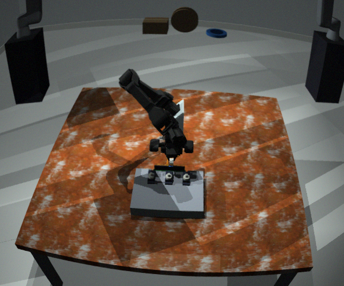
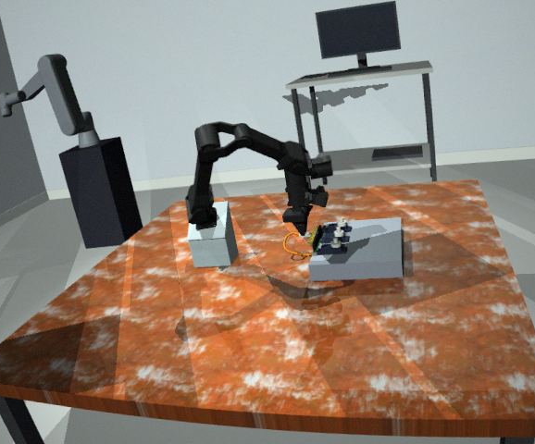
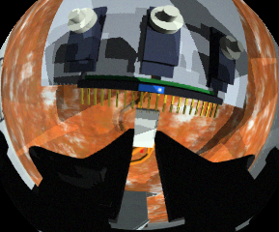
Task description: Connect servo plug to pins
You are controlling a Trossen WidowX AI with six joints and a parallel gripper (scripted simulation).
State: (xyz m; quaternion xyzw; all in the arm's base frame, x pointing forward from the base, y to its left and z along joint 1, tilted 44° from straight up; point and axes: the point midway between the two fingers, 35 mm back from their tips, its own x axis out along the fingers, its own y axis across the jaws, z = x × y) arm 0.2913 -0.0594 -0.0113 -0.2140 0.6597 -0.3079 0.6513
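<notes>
My gripper (image 1: 171, 158) (image 2: 304, 233) (image 3: 144, 134) is shut on the small white and grey plug (image 3: 146, 127), which points at the pin row. The row of thin gold pins (image 3: 180, 103) sticks out from the near edge of the holder (image 1: 166, 199) (image 2: 378, 248). A blue band (image 3: 149, 89) with a pale dot (image 3: 159, 90) at its right end marks pins just beyond the plug. The plug's front end is at the pin tips in the wrist view; I cannot tell whether they touch. The orange lead (image 2: 285, 243) loops below the gripper. The plug's holes are hidden.
Three dark servos with white horns, one of them the middle servo (image 1: 169, 177) (image 3: 160, 48), stand on the holder behind the pins. A pale box (image 2: 210, 252) is under the arm's base on the table (image 1: 243, 215) (image 2: 239, 344).
</notes>
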